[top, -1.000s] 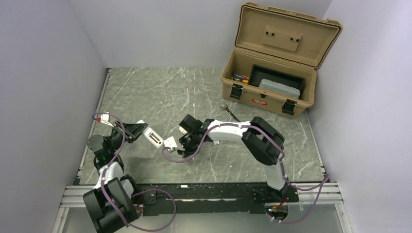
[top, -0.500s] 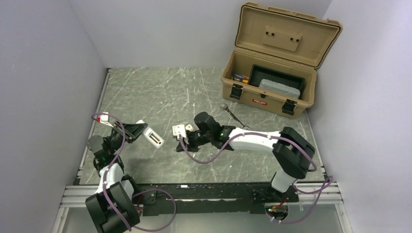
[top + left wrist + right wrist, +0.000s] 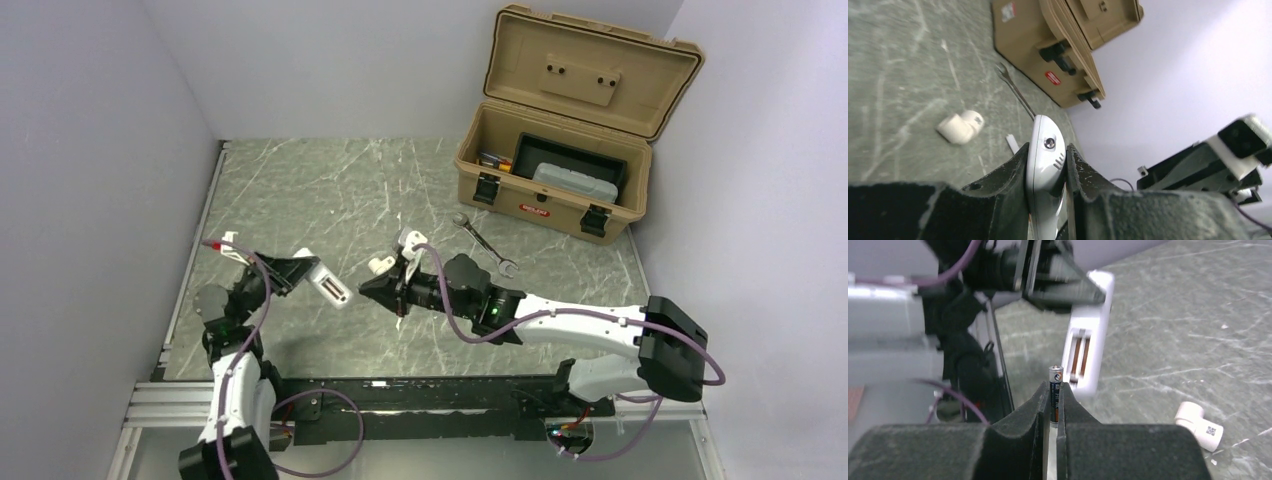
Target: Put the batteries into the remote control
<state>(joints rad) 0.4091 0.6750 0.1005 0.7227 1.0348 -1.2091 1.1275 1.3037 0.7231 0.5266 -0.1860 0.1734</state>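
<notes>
So, quick status: the slim dark cylindrical battery with the blue label [image 3: 1055,376] is pinched upright in the right gripper [image 3: 1052,390], which is clenched on it, with the top end poking out past the fingertips. Just ahead of those tips, to their left, hangs the small flat white plastic remote control [image 3: 1087,335]. Its back faces the battery, and two slots with coppery contacts are showing, both looking empty. The remote isn't on the table. The left gripper [image 3: 1047,152] has it squeezed edge-on between its black jaws, up in the air. Battery and remote are near each other but not touching, as far as I can tell.

I'd call this early-to-middle: both things are picked up, nothing is seated yet, and I can't spot the second battery anywhere. Below and beyond the right gripper, a stubby white plastic pipe fitting [image 3: 1198,426] lies on the grey-green marbled tabletop [image 3: 1198,315]. Further off are a long silver wrench [image 3: 484,243] and an open tan plastic toolbox [image 3: 560,205].
</notes>
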